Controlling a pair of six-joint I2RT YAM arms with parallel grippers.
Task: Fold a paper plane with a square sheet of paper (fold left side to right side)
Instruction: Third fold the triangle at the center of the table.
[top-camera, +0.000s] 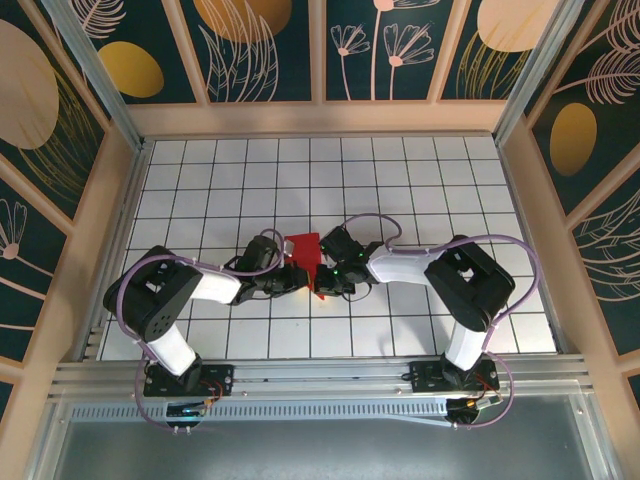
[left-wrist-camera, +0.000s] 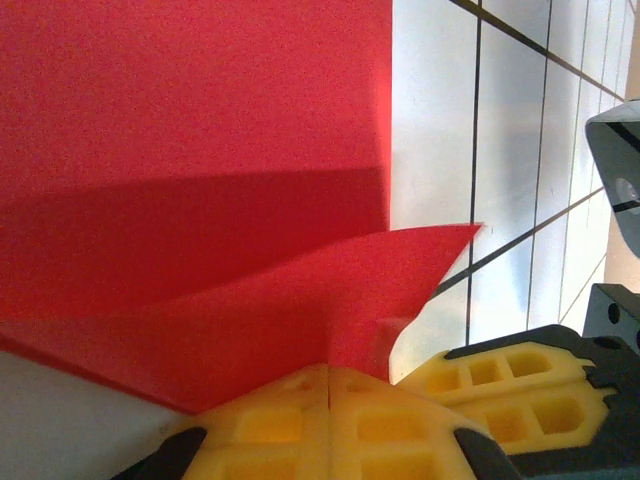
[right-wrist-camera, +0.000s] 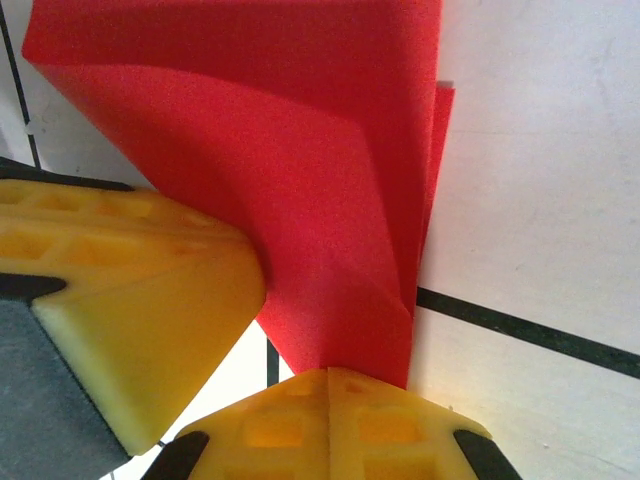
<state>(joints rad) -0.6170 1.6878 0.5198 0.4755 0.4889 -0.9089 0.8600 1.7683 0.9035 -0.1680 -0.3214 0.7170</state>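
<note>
The square sheet of paper (top-camera: 302, 247) is bright red and partly folded, lying at the middle of the white grid table. Its near corner is lifted off the surface. My left gripper (top-camera: 299, 283) and right gripper (top-camera: 326, 284) meet at that near corner, almost touching. In the left wrist view, my left gripper (left-wrist-camera: 328, 368) has its yellow fingers shut on the paper's (left-wrist-camera: 190, 150) raised flap. In the right wrist view, my right gripper (right-wrist-camera: 328, 371) is shut on the paper's (right-wrist-camera: 300, 150) folded corner, with the left gripper's yellow finger (right-wrist-camera: 130, 300) close beside it.
The table (top-camera: 440, 190) is a white surface with black grid lines, walled by wooden rails and patterned panels. A metal rail (top-camera: 320, 375) runs along the near edge by the arm bases. Both arms bend inward, with purple cables looping above them.
</note>
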